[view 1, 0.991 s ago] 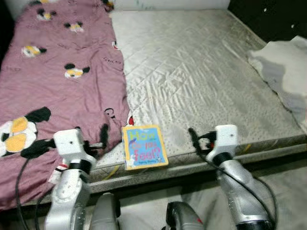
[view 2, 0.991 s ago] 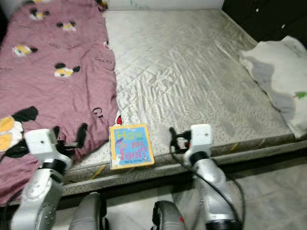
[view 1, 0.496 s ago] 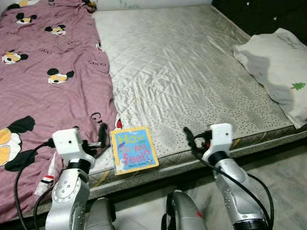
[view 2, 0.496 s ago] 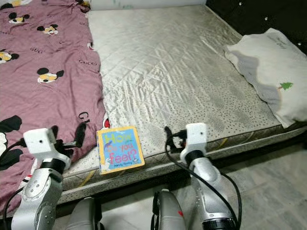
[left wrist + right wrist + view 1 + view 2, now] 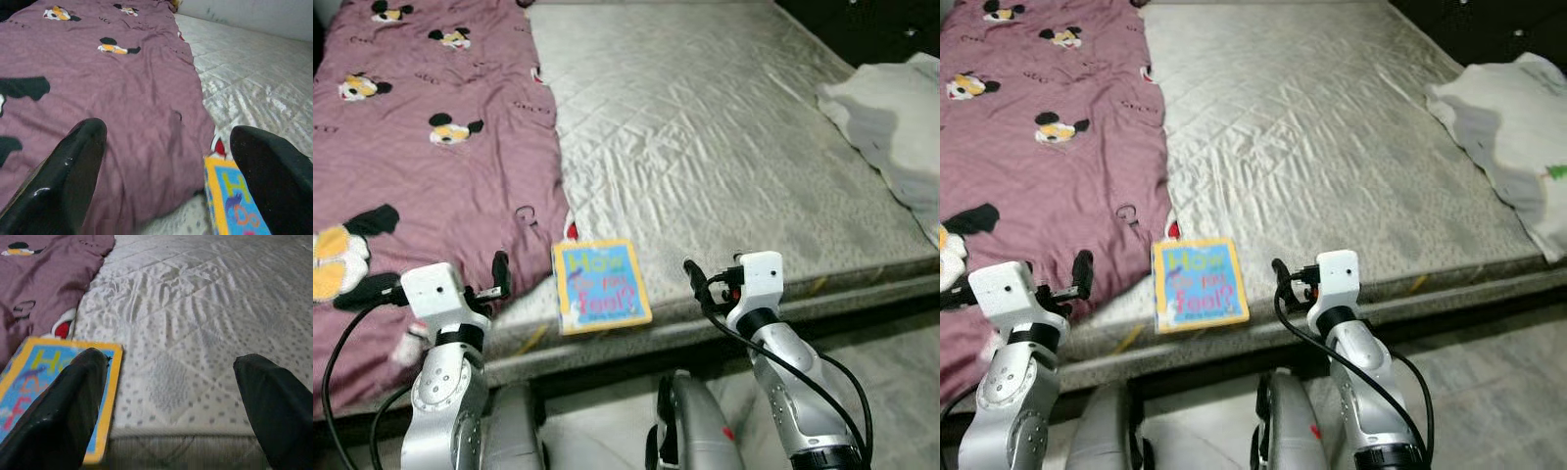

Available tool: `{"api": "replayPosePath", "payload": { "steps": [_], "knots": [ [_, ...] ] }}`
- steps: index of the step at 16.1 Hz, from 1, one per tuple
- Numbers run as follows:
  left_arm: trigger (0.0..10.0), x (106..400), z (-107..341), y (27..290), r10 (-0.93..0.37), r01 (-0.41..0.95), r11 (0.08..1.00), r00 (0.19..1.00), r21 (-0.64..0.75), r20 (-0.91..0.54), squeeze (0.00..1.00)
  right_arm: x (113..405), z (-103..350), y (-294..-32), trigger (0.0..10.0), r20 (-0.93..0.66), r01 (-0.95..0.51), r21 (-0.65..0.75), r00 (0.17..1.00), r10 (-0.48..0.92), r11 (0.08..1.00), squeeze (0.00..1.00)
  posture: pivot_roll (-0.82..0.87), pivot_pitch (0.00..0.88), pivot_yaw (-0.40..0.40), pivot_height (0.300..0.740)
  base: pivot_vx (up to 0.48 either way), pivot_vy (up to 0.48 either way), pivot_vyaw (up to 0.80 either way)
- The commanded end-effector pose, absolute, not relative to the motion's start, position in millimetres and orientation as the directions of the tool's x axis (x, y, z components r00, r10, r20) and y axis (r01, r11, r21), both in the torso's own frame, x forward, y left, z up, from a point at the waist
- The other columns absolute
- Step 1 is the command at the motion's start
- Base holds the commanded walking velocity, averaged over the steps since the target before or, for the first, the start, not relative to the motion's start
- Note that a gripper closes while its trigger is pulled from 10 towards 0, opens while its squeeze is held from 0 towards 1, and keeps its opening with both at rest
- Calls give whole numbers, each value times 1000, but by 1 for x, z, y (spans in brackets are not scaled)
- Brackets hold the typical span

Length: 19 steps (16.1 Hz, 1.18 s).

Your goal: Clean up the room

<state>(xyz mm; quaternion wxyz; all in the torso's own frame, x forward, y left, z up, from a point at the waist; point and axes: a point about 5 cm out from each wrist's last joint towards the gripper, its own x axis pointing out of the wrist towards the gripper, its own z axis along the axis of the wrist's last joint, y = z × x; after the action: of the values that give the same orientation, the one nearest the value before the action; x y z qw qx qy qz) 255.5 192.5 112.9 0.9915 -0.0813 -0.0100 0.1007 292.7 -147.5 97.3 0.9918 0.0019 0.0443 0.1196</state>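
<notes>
A small book [image 5: 600,285] lies flat near the front edge of the bed [image 5: 724,147], with its lower corner right by the edge. It looks like it was left there and does not belong on a bed, so it is probably the thing to tidy away. Its cover is blue with a yellow border, and the big letters seem to say "How do you feel?", though the middle words are hard to read. A purple blanket [image 5: 421,166] covers the robot's left part of the bed, and its edge lies just beside the book. The blanket has cartoon mouse faces on it and some small dark writing that is too small to read for sure. A white pillow [image 5: 896,132] lies on the far right side of the bed. The left gripper [image 5: 499,274] hovers over the blanket edge, just to the left of the book, with its jaws wide open and holding nothing. The right gripper [image 5: 693,279] hovers over the bare mattress, just to the right of the book, and its jaws are wide open and empty too. Both arms sit low and close on either side, which looks like getting ready to pick the book up.
</notes>
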Motion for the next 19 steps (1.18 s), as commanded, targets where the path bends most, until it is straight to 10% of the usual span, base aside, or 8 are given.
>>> {"api": "replayPosePath", "payload": {
  "steps": [1, 19],
  "knots": [
    [10000, 254, 107, 199, 247, -249, 960, 969, -126, -26, 0, 289, 93, -147, 10000, -95, -254, -1, 963, 253, 967, 0, -72, 162, -57, 545, 0, 0, 0],
    [10000, 255, 110, 196, 252, -252, 947, 967, -197, -24, 0, 290, 90, -148, 10000, -108, -250, -2, 963, 249, 968, 0, -79, 185, -59, 545, 119, 0, 0]
  ]
}}
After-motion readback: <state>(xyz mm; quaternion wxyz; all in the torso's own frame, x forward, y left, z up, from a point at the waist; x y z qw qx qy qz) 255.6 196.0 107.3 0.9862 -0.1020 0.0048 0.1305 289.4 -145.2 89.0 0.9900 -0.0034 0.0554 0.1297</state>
